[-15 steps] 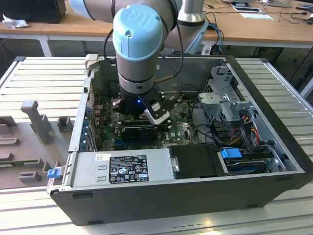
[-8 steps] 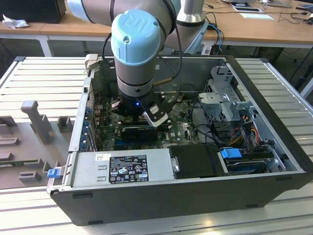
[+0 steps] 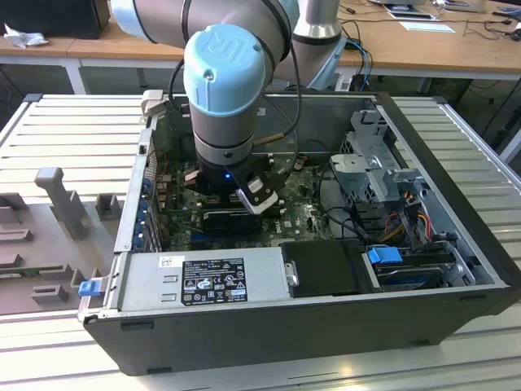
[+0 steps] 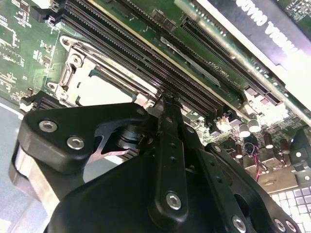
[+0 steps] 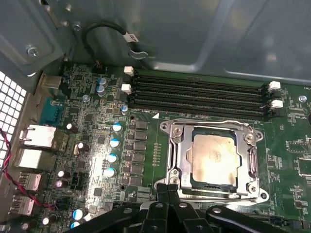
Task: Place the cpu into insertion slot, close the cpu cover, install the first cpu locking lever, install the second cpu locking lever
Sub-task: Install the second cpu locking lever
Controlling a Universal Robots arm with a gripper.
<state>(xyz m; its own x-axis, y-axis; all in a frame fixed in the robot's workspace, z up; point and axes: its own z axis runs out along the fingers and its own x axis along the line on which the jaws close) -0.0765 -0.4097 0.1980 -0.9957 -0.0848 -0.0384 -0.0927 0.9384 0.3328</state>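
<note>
CPU (image 5: 214, 158), a small flat square chip with a pale silver-beige metal top, lies seated flat in the insertion slot (image 5: 212, 161), the square motherboard socket, and shows through the large window of the cpu cover (image 5: 177, 160), a thin grey metal frame plate that lies down over the chip's edges in the first wrist view; the chip thus appears placed and the cover closed, judged from how flat the frame sits. In the second wrist view the same socket frame (image 4: 97, 73) lies just beyond the tool. The black, link-armed gripper (image 5: 167, 187) has its fingers drawn together, nearly or fully touching, their tips at the near edge of the frame, with no separate object visibly between them; a thin bright metal bar (image 5: 218, 195) runs along that near edge, probably a locking lever, and whether the tips pinch or merely press it cannot be told. Narrow, joined tips suit a thin wire part beside a crowded socket. Long black memory slots (image 5: 199, 94) run just beyond the socket's far side. In the exterior view the grey-and-blue robot arm (image 3: 232, 90) reaches down into the open dark computer case (image 3: 326, 309) lying on its side, so that the green motherboard (image 5: 102, 126) faces upward to the tool.
</note>
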